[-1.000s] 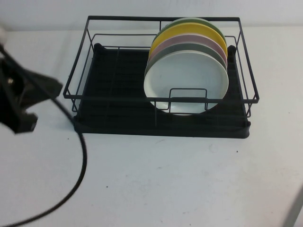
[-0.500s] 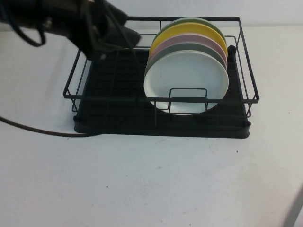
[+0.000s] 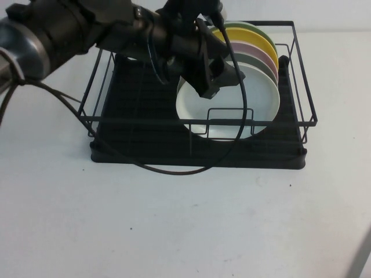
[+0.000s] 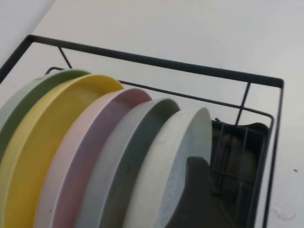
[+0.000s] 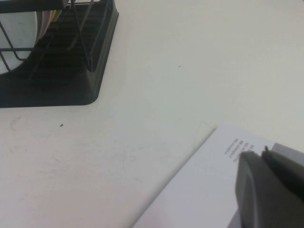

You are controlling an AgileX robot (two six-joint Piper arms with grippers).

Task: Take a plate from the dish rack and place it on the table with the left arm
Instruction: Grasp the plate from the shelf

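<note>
Left gripper (image 3: 213, 78) over the dish rack (image 3: 197, 152), above the white plate (image 3: 232, 104) — finger spread: cannot tell. Plate upright, frontmost; grey-blue (image 4: 128, 161), pink (image 4: 90, 156), yellow (image 4: 52, 137), green (image 4: 28, 102) plates stacked behind. Right gripper (image 5: 266, 190) off beside the rack above the table (image 3: 185, 220) — state unclear.

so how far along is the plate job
Early. The left gripper hangs over the dish rack at the front white plate, which stands in the rack, not yet gripped. Lifting it out and setting it on the table are left. The right gripper sits parked off right.
</note>
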